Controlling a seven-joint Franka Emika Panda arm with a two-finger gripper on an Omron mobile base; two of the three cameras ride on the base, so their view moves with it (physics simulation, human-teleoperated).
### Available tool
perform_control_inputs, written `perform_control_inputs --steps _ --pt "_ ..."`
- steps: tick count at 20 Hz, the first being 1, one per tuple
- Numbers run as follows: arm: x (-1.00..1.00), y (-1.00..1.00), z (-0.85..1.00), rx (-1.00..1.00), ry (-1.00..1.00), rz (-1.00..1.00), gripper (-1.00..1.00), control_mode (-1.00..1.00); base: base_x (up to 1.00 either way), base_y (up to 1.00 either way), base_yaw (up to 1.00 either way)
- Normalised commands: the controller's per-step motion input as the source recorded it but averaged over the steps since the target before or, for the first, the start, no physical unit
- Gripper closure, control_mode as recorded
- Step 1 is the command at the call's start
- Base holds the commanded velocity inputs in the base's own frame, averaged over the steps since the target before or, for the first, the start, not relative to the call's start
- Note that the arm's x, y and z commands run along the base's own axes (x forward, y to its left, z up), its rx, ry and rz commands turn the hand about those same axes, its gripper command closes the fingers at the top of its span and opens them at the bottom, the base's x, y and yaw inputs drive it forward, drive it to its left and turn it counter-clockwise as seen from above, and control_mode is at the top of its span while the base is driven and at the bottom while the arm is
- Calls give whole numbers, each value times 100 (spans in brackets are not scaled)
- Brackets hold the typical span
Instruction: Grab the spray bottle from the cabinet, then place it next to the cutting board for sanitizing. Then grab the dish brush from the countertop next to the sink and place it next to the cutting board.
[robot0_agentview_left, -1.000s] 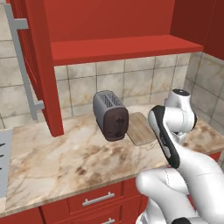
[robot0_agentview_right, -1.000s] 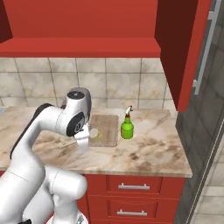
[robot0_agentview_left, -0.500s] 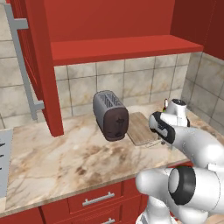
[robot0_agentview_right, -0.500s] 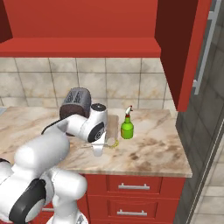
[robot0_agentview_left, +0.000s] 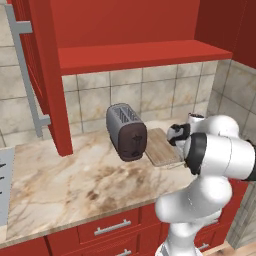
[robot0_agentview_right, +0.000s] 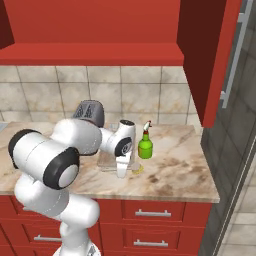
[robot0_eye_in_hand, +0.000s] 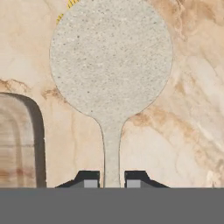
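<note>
the claw (robot0_eye_in_hand: 111, 180) was clenched on the thin handle of the dish brush (robot0_eye_in_hand: 111, 61), its two dark tips pressed to either side of the stem. in the hand view the brush's round grey speckled head hung over the marbled counter (robot0_eye_in_hand: 192, 109), with a few yellow bristles peeking past its far edge. the rounded corner of the cutting board (robot0_eye_in_hand: 17, 140) sat just to the left of the brush, close but apart from it.

in the right base view the claw (robot0_agentview_right: 121, 172) pointed down at the counter (robot0_agentview_right: 185, 165) near the board's right edge, with a bit of yellow at the counter surface beside it. the spray bottle (robot0_agentview_right: 145, 145) stood upright on the counter just right of the white wrist, green body and white nozzle with a red tip. the dark toaster (robot0_agentview_right: 90, 112) stood behind the arm, against the tiled wall.

in the left base view the cutting board (robot0_agentview_left: 161, 147) lay flat on the counter (robot0_agentview_left: 60, 185) right beside the toaster (robot0_agentview_left: 126, 131), its right part hidden by the arm. the red cabinet (robot0_agentview_left: 140, 52) hung above with its shelf bare, its door swung open at left with the long grey bar handle (robot0_agentview_left: 27, 75) showing.
</note>
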Motion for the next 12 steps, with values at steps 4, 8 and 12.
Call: perform_control_inputs --steps 4,8,12 --pt "40 -13 -50 1 2 0 100 -100 0 0 0" --pt "5 -11 -51 3 3 0 100 -100 0 0 0" --pt "2 -3 -51 2 3 0 100 -100 0 0 0"
